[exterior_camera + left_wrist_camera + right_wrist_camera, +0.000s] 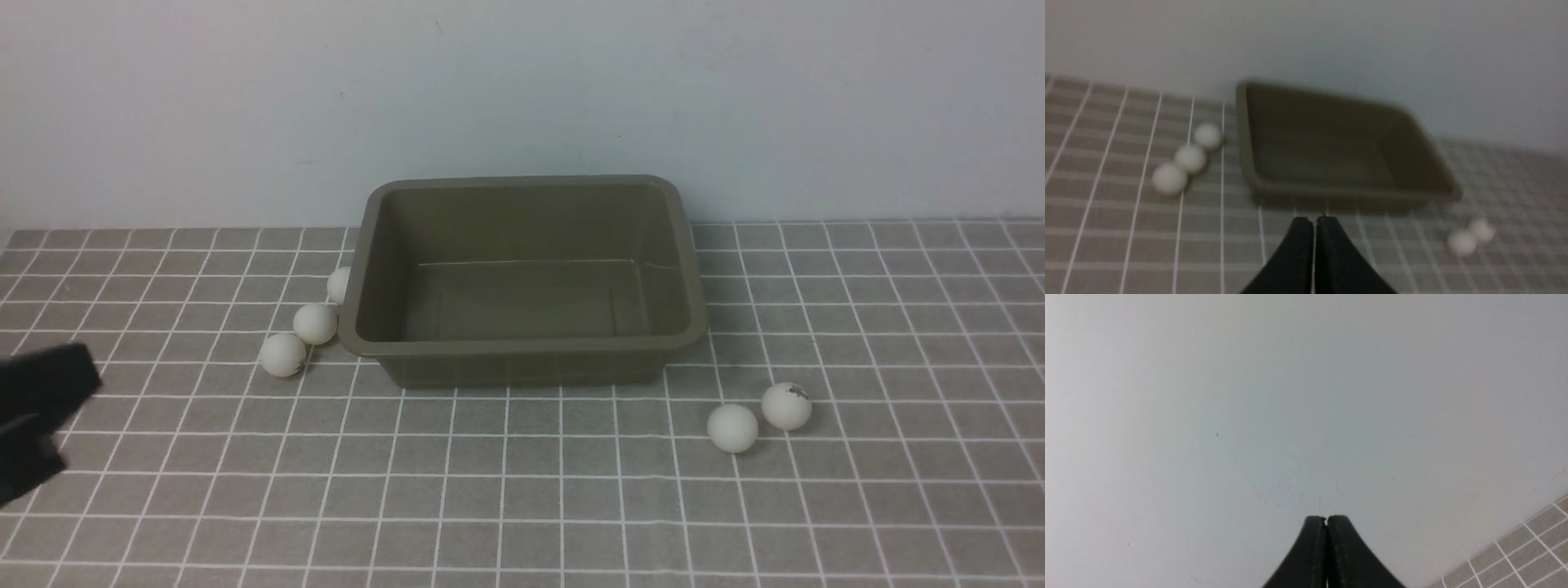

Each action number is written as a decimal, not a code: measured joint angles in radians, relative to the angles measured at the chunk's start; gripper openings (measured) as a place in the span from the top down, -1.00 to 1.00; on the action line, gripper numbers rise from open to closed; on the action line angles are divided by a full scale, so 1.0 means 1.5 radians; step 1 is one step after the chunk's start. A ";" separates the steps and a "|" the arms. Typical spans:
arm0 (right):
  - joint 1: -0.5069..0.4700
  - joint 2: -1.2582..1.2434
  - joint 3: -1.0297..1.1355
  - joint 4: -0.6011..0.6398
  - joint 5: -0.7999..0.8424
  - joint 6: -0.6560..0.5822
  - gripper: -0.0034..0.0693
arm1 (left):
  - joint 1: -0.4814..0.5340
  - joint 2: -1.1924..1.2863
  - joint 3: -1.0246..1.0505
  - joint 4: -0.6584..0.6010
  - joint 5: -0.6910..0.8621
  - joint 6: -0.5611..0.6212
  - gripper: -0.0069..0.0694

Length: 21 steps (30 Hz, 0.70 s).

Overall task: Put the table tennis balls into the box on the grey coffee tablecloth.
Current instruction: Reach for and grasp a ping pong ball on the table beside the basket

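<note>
Balls (282, 355) well beyond left jaws

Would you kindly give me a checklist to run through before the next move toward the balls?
1. The box upright and empty: ok.
2. All five balls in sight, three left of the box, two at its right front: ok.
3. The left claw open for a grasp: not ok, shut and empty.
4. The right claw open: not ok, shut.
5. The right claw near a ball: not ok, its wrist view faces the wall, with no ball in sight.
</note>
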 joint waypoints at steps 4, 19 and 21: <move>0.012 0.054 -0.142 -0.042 0.236 -0.035 0.95 | 0.000 0.184 -0.064 0.025 0.111 0.058 0.83; 0.014 0.556 -0.580 -0.248 0.773 -0.139 0.95 | 0.001 0.618 -0.272 0.147 0.076 0.114 0.80; 0.014 0.561 -0.581 -0.246 0.771 -0.140 0.95 | 0.008 0.677 -0.311 0.146 0.081 0.101 0.71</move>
